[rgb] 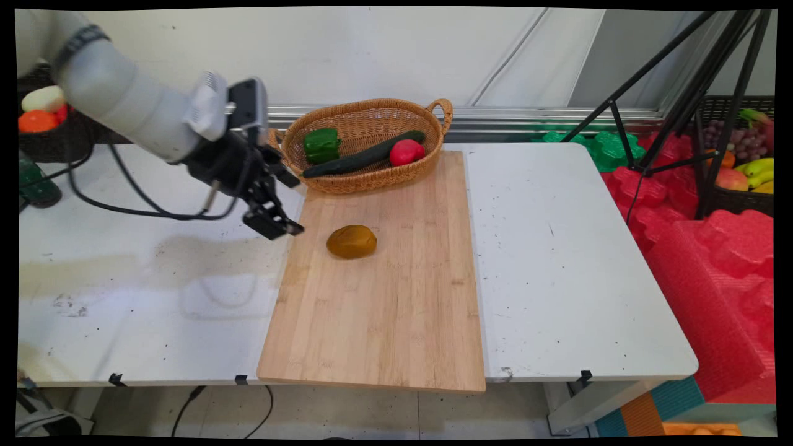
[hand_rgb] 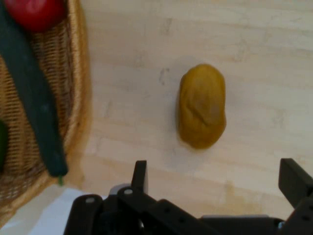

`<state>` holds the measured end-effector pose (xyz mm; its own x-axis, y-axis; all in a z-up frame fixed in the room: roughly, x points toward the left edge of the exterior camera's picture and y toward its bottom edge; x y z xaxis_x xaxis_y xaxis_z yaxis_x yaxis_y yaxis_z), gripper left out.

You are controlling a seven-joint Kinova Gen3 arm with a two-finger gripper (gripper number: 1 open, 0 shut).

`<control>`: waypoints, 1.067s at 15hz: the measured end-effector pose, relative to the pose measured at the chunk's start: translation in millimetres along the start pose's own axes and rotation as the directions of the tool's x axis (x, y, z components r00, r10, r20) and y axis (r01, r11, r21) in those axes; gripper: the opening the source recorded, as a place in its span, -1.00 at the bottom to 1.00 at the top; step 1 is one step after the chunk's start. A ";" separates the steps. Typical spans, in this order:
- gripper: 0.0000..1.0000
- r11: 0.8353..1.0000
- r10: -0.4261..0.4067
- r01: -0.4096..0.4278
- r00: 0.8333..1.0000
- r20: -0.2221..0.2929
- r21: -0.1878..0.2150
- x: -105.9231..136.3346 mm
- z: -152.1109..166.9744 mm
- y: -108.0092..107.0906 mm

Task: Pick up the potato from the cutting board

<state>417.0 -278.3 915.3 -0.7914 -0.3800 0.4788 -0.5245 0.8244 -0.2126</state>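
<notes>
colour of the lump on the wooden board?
Mustard-brown rounded lump, clearest in the hand view.

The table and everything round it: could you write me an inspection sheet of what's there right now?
Surface: white table, scuffed, with a wooden board lying on it, its near edge past the table's edge.
Things: brown potato alone on the board; basket at the board's far end holding a green pepper, cucumber and tomato.
Clutter: nothing seen.
Gripper: gripper open, empty, above the board's left edge, beside the potato.
Cables: black cables hang from the arm; more under the table.
Surroundings: tripod, red foam, fruit crates at both sides, dark bottle.
</notes>
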 end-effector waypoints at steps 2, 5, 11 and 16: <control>1.00 1.000 -0.002 0.002 1.000 0.004 -0.005 7.2 15.0 1.3; 1.00 1.000 -0.015 0.015 1.000 0.018 -0.011 18.7 45.5 2.2; 1.00 0.999 -0.041 0.042 0.998 0.047 -0.027 30.0 92.1 1.1; 1.00 0.997 -0.058 0.061 0.997 0.059 -0.042 36.5 122.3 0.6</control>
<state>349.5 -343.0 828.5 -0.7765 -0.4517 0.4392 -0.5582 0.8166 -0.1470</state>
